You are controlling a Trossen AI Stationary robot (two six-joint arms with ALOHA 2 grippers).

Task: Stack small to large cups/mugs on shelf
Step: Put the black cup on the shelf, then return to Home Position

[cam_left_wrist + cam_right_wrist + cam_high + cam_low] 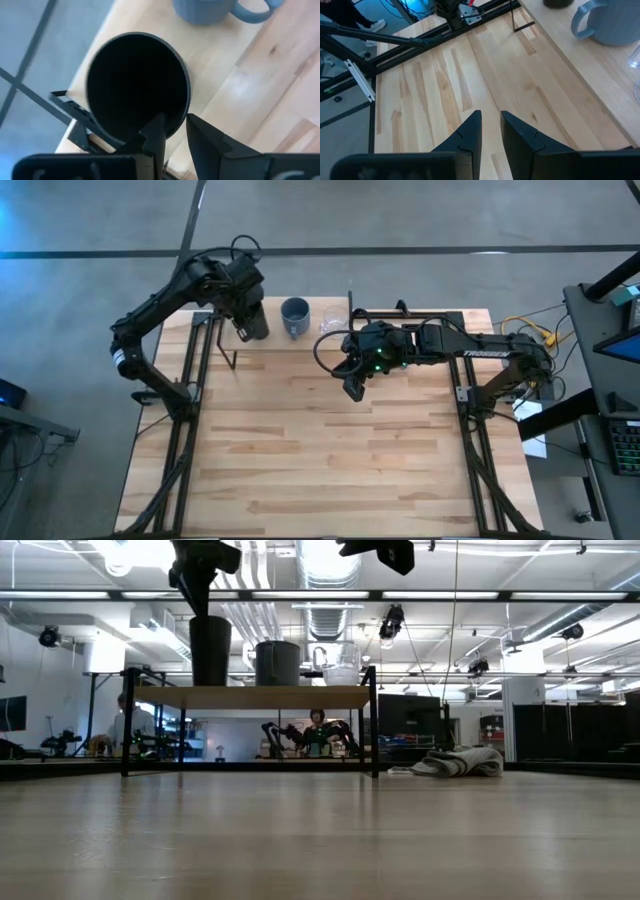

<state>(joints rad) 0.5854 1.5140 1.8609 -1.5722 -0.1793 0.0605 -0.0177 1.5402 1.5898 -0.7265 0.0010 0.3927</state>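
The shelf (260, 697) stands at the table's far edge on its black side frames. On its board stand, from left to right in the low view, the black cup (210, 650), the grey-blue mug (278, 663) and the clear glass cup (340, 670). All three also show in the high view: black cup (256, 326), mug (295, 315), glass (333, 318). My left gripper (245, 315) is above the black cup, part open around its rim. My right gripper (352, 385) hangs over the bare table near the shelf's right end, part open and empty. My left gripper is around the black cup's rim wall (176, 124), not gripping it, one finger (155, 137) inside the cup and one (210, 147) outside. The fingers come from above, pointing down. The cup stands upright with its base on the shelf board.
A grey-white cloth (458, 762) lies on the table to the right of the shelf. The tabletop (320, 450) in front of the shelf is bare wood. The mug's handle (580, 22) points toward the table's front edge.
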